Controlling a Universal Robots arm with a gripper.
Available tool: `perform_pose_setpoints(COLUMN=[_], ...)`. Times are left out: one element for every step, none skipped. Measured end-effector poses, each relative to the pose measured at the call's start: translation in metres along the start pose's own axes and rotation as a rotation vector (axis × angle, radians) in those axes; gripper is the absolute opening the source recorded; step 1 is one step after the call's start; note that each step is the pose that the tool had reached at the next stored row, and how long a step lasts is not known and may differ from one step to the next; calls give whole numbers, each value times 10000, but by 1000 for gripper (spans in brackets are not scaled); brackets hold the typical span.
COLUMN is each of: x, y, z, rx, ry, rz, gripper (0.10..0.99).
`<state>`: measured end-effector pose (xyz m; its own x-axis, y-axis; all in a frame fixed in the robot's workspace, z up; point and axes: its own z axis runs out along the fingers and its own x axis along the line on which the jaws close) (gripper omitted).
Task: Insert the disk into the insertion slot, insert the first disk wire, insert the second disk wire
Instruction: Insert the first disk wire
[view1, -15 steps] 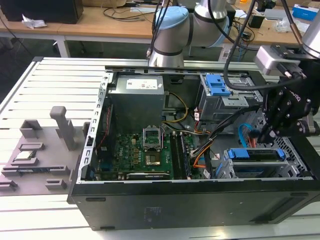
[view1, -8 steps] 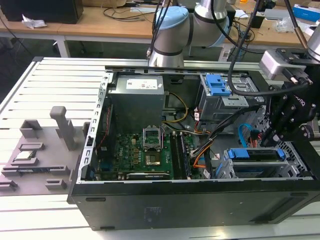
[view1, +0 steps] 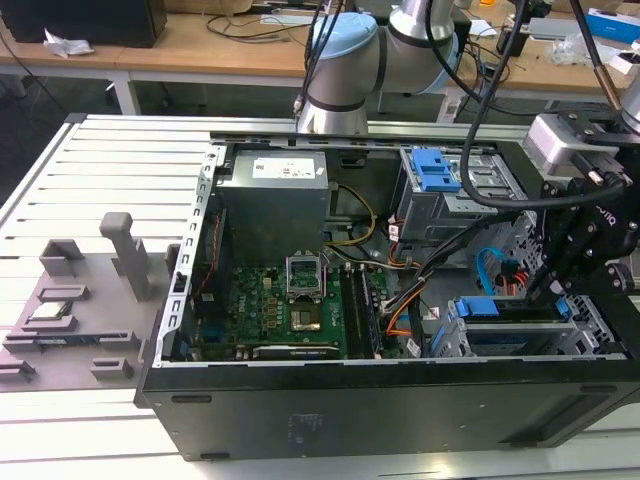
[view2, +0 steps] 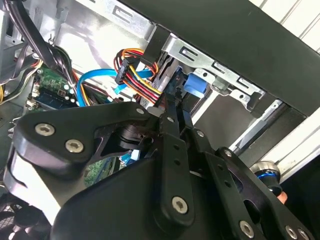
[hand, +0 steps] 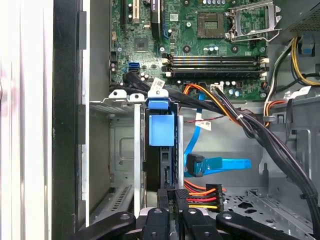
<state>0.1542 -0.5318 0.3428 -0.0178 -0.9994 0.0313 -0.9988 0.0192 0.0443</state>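
The disk (hand: 161, 131) in its blue carrier sits inside the insertion slot (hand: 122, 150), a silver perforated cage at the case's front corner. In the exterior view the disk (view1: 500, 335) lies low at the right. My gripper (hand: 172, 196) is shut, fingertips together at the disk's cable end; I cannot tell whether they touch it. A black plug on red, yellow and black wires (hand: 212, 192) hangs loose right beside the fingers (view2: 167, 117). A blue flat wire (hand: 225, 164) with its plug lies free on the case floor.
The open black computer case (view1: 350, 400) lies on a slatted white table. Inside it are the green motherboard (view1: 285, 310), a grey power supply (view1: 275, 185), a taller bay with a blue latch (view1: 435, 170) and thick black cable bundles (hand: 260, 135). Grey fixtures (view1: 90, 300) stand at the exterior view's left.
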Motion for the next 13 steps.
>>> perform_pose_setpoints(x=[0,0,-1,-1,-1,-1,-2,-2,-2,-2,-2,-2,-2], y=[-3,-6,-6,-7,-7,-8,-9,-9,-9,-10,-9,-10,-10], z=[3,6,13,18,25,31,37,49,54,58,59,59,59], rx=[0,-1,-1,-1,-1,-1,-1,0,0,0,0,0,1], ry=[0,0,-8,-11,-11,-10,-10,-9,-8,-7,-7,-8,-9], rz=[1,2,3,3,2,1,1,1,1,-1,-1,-1,-1], gripper=[169,169,169,169,169,169,169,169,169,169,169,169,180])
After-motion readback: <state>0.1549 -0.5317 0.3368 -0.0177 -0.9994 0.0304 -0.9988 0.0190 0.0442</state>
